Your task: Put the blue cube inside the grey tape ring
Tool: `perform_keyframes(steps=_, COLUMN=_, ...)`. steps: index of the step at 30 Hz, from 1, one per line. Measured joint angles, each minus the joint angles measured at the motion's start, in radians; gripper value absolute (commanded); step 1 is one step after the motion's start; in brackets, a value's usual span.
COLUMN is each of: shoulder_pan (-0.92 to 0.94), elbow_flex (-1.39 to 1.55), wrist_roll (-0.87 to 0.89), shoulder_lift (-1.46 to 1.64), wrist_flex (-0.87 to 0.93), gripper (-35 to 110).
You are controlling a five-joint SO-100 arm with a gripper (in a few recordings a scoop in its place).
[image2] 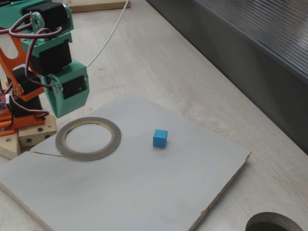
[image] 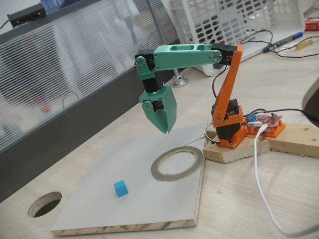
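Grey tape ring (image: 177,163) lies flat on a pale board (image: 99,209) set on the wooden worktop (image: 259,199); its hollow centre holds nothing but bare board. White perforated basket (image: 224,17) at 12 o'clock in a fixed view, contents not discernible. No legible writing anywhere.

Blue cube (image: 120,188) sits on the board outside the ring, well apart from it, at about 8 o'clock from the ring in that view; in a fixed view (image2: 160,138) it lies at 3 o'clock from the ring (image2: 88,138).

Arm: orange base (image: 230,127) clamped on a wood block, orange link rising, green link running level toward 9 o'clock, wrist bent down. Pincer (image: 164,130) hangs above the board just beyond the ring's far rim, tips together, nothing between them. Round hole (image: 45,204) cut in the worktop beside the board's corner.
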Motion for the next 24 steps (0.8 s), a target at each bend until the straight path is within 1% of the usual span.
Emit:
perform_keyframes(steps=4, shoulder_pan=-0.031, elbow_flex=-0.008, wrist_roll=0.0, shoulder_lift=0.0, wrist_flex=-0.002, gripper=5)
perform_keyframes(steps=8, shoulder_pan=-0.176, elbow_flex=-0.008, wrist_roll=0.0, shoulder_lift=0.0, wrist_flex=0.0, gripper=5)
perform_keyframes(steps=10, shoulder_pan=-0.281, elbow_flex=-0.008, wrist_roll=0.0, shoulder_lift=0.0, wrist_flex=0.0, gripper=5)
perform_keyframes(steps=13, shoulder_pan=-0.364, elbow_flex=-0.008, wrist_roll=0.0, shoulder_lift=0.0, wrist_flex=0.0, gripper=5)
perform_keyframes(steps=16, shoulder_pan=-0.397, elbow_flex=-0.008, wrist_roll=0.0, shoulder_lift=0.0, wrist_flex=0.0, gripper=5)
perform_keyframes(steps=24, shoulder_pan=-0.4, elbow_flex=-0.009, wrist_roll=0.0, shoulder_lift=-0.011, wrist_flex=0.0, gripper=5)
